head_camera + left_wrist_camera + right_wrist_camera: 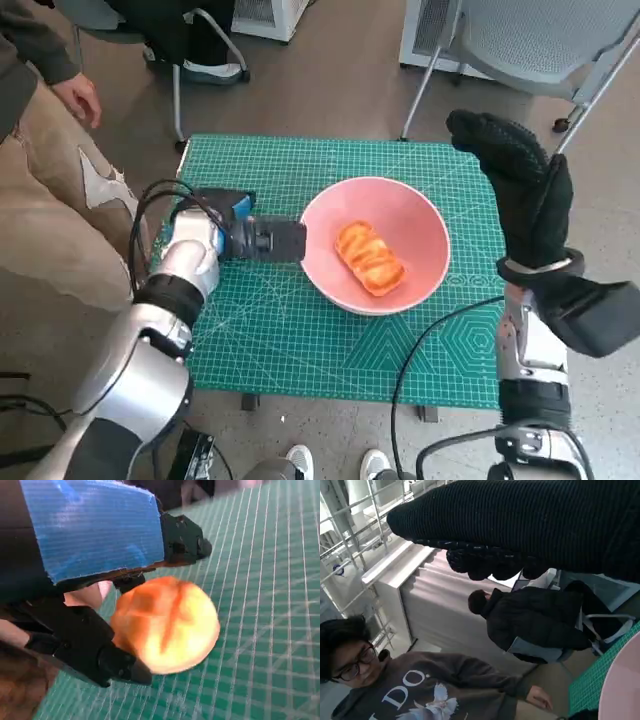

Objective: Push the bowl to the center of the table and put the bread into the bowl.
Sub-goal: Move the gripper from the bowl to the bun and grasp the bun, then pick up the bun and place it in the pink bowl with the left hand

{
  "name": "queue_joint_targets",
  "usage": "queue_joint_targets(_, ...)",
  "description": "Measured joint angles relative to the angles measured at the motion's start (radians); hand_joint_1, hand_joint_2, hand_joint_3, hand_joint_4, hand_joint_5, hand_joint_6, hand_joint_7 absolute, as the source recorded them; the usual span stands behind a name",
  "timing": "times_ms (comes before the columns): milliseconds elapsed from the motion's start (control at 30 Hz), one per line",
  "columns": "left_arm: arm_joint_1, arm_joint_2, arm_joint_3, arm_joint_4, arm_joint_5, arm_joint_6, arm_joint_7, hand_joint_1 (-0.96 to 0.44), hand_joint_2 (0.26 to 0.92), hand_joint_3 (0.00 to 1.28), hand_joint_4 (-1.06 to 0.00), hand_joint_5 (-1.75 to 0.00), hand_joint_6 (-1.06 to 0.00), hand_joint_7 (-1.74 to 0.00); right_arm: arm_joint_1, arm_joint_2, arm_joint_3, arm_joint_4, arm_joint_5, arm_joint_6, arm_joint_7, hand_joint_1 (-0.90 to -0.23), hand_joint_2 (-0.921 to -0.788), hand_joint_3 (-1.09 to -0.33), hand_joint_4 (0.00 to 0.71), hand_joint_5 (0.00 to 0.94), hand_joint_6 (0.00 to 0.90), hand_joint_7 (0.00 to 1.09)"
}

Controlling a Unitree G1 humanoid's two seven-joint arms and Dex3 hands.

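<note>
Green-matted surface (290, 340) carries the bowl (420, 215) near centre, bread (369, 257) inside. Left hand (262, 241) is near the rim at 9 o'clock, grip unclear; a nudge could shove it off-centre. Right hand (520, 185) hovers open at 3 o'clock.

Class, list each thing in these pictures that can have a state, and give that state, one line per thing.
bowl: upright on the green mat, with the bread inside.
bread: lying in the bowl, not held.
left robot hand: low at the bowl's rim; whether it is touching is unclear.
right robot hand: raised over the table's edge, holding nothing, fingers extended.
</note>
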Motion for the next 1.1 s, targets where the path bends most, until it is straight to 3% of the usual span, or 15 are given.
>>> queue_joint_targets(33, 0.005, 0.001, -0.007, 0.000, 0.004, -0.008, 0.015, 0.35, 0.897, 0.32, -0.44, -1.50, -0.63, -0.35, 0.002, 0.000, 0.000, -0.004, 0.000, 0.003, 0.000, -0.733, -0.921, -0.792, 0.171, 0.001, 0.000, 0.48)
queue_joint_targets(67, 0.009, 0.002, -0.011, 0.000, 0.008, -0.014, 0.026, 0.22, 0.906, 0.32, -0.42, -1.49, -0.54, -0.74, 0.004, 0.000, 0.000, -0.008, 0.001, 0.005, 0.000, -0.734, -0.921, -0.790, 0.171, 0.001, 0.000, 0.48)
queue_joint_targets(100, 0.011, 0.003, -0.013, 0.001, 0.010, -0.019, 0.034, 0.14, 0.911, 0.32, -0.40, -1.48, -0.48, -1.00, 0.005, 0.000, 0.000, -0.011, 0.001, 0.008, 0.000, -0.735, -0.921, -0.790, 0.171, 0.001, 0.000, 0.48)
queue_joint_targets(133, 0.013, 0.004, -0.013, 0.001, 0.010, -0.024, 0.041, 0.09, 0.915, 0.31, -0.38, -1.56, -0.48, -1.05, 0.006, 0.000, 0.000, -0.014, 0.002, 0.010, 0.000, -0.737, -0.921, -0.788, 0.171, 0.001, 0.000, 0.48)
queue_joint_targets(300, 0.016, 0.011, -0.011, 0.001, 0.008, -0.038, 0.070, 0.02, 0.920, 0.28, -0.38, -1.63, -0.49, -1.13, 0.008, 0.000, 0.000, -0.022, 0.003, 0.017, 0.000, -0.741, -0.921, -0.782, 0.171, 0.001, 0.000, 0.48)
queue_joint_targets(567, 0.016, 0.012, -0.008, 0.004, -0.006, -0.038, 0.080, 0.00, 0.921, 0.26, -0.40, -1.54, -0.50, -1.22, 0.008, 0.002, 0.000, -0.022, 0.007, 0.020, 0.000, -0.743, -0.921, -0.777, 0.170, 0.000, -0.001, 0.48)
queue_joint_targets(767, 0.017, 0.012, -0.004, 0.006, -0.011, -0.033, 0.080, 0.00, 0.921, 0.26, -0.42, -1.58, -0.49, -1.17, 0.008, 0.002, 0.000, -0.022, 0.007, 0.020, 0.000, -0.744, -0.921, -0.776, 0.170, 0.000, 0.000, 0.48)
queue_joint_targets(1100, 0.017, 0.016, 0.016, 0.006, -0.022, -0.031, 0.067, 0.00, 0.913, 0.23, -0.41, -1.61, -0.60, -1.04, 0.008, 0.004, 0.001, -0.022, 0.019, 0.020, 0.010, -0.743, -0.921, -0.776, 0.170, 0.000, 0.000, 0.48)
